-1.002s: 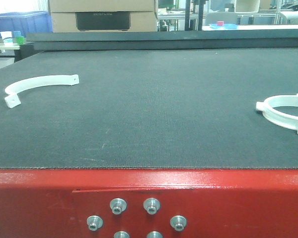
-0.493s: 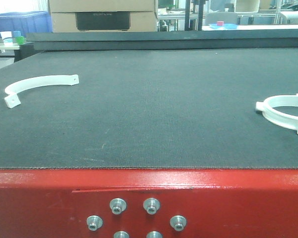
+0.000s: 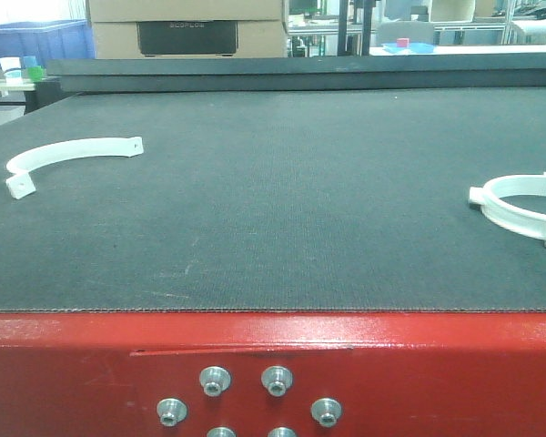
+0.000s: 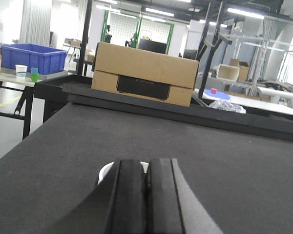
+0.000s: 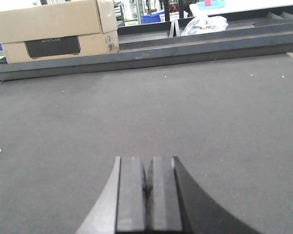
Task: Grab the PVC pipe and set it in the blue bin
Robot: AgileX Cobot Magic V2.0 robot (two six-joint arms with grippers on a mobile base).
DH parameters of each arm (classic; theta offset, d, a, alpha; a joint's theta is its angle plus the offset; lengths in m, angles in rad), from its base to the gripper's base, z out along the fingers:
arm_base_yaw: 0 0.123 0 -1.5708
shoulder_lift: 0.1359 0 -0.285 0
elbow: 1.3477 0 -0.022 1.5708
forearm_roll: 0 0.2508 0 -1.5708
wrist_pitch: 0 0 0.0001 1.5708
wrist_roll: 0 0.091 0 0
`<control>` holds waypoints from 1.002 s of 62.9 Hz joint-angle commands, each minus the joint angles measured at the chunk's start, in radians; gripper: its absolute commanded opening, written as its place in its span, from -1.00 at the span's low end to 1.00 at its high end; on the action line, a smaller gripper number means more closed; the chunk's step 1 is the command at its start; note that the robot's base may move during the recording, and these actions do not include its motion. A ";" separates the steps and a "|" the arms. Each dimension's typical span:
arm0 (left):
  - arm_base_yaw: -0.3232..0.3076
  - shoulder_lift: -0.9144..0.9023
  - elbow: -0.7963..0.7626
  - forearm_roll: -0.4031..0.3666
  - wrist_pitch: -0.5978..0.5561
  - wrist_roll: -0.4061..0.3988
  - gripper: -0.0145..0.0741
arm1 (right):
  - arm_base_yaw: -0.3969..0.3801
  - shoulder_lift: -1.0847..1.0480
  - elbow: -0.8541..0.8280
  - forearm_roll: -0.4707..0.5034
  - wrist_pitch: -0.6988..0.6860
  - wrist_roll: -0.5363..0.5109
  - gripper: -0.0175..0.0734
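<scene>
Left gripper (image 4: 146, 181), right gripper (image 5: 147, 184): pinched closed, empty. White curved PVC pipe piece (image 3: 73, 151) untouched at nine o'clock; blue plastic bin (image 3: 36, 38) beyond.

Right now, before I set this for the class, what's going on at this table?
Nothing is being handled yet. Two white curved pieces lie on the dark mat: the left PVC piece near the left edge, the right PVC piece at the right edge. The left hand and the right hand are both shut and empty, high over the mat. The blue bin stands off the table, far back on the left.
</scene>
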 commanded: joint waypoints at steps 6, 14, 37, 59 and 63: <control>0.001 0.236 -0.161 0.007 0.106 -0.004 -0.92 | 0.004 0.050 -0.010 0.001 0.026 -0.001 -0.98; 0.001 0.446 -0.297 0.016 0.150 -0.004 -0.92 | 0.004 0.123 -0.035 0.001 0.069 -0.001 -0.98; 0.001 0.853 -0.594 0.018 0.154 -0.004 -0.92 | 0.004 0.457 -0.188 0.001 0.150 -0.001 -0.98; 0.001 1.031 -0.625 0.092 -0.029 0.001 -0.92 | 0.004 0.558 -0.200 0.076 0.097 -0.001 -0.98; 0.001 1.060 -0.632 0.113 -0.032 0.001 -0.92 | 0.004 0.562 -0.200 0.083 0.079 -0.001 -0.98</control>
